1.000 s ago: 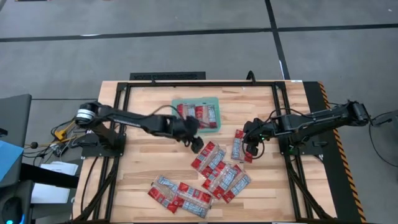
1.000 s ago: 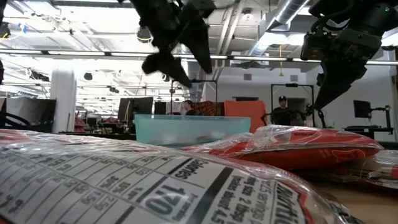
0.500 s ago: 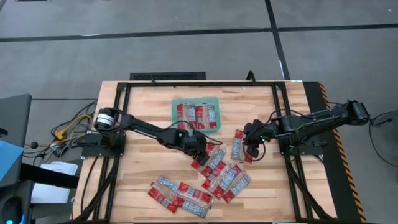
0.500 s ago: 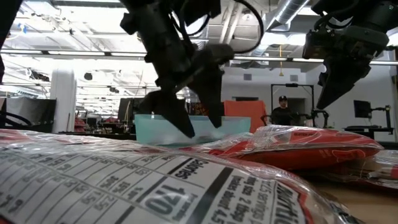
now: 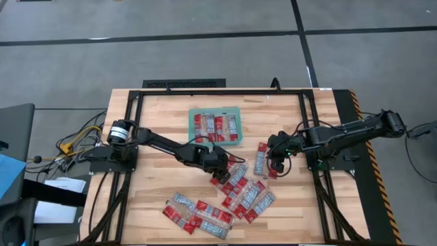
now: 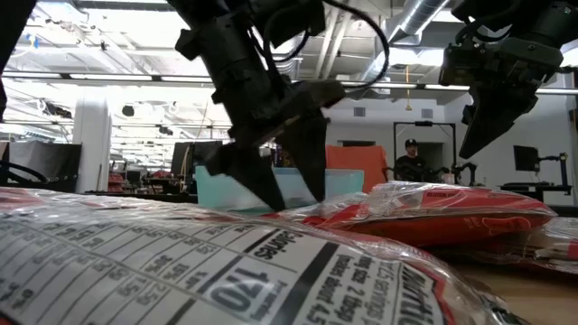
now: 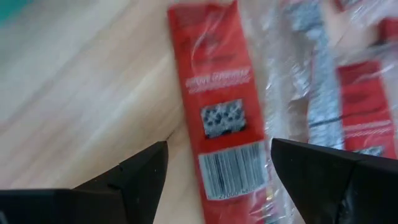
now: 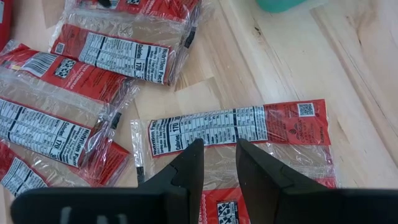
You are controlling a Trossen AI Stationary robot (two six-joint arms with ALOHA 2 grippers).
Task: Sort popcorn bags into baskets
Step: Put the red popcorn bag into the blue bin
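Observation:
Red popcorn bags lie side by side in the teal tray (image 5: 192, 126) at the table's far middle. Several more lie scattered on the wood near the middle (image 5: 242, 193) and near edge (image 5: 198, 213). My left gripper (image 5: 218, 169) is open and low over the pile's far-left end. Its fingers stand on either side of one red bag (image 7: 217, 99) that lies flat on the table. My right gripper (image 5: 275, 164) hangs above another flat bag (image 8: 236, 127) at the pile's right, its fingers a narrow gap apart (image 8: 219, 155).
Black frame rails (image 5: 130, 137) run along the table's left, right and far sides. Bare wood lies left of the pile and around the tray. In the low view a bag (image 6: 452, 212) fills the foreground, and people and equipment show in the room beyond.
My left gripper has moved from beside the tray toward the near edge and a little right, and has come down over the far-left end of the pile. The bags have stayed where they were.

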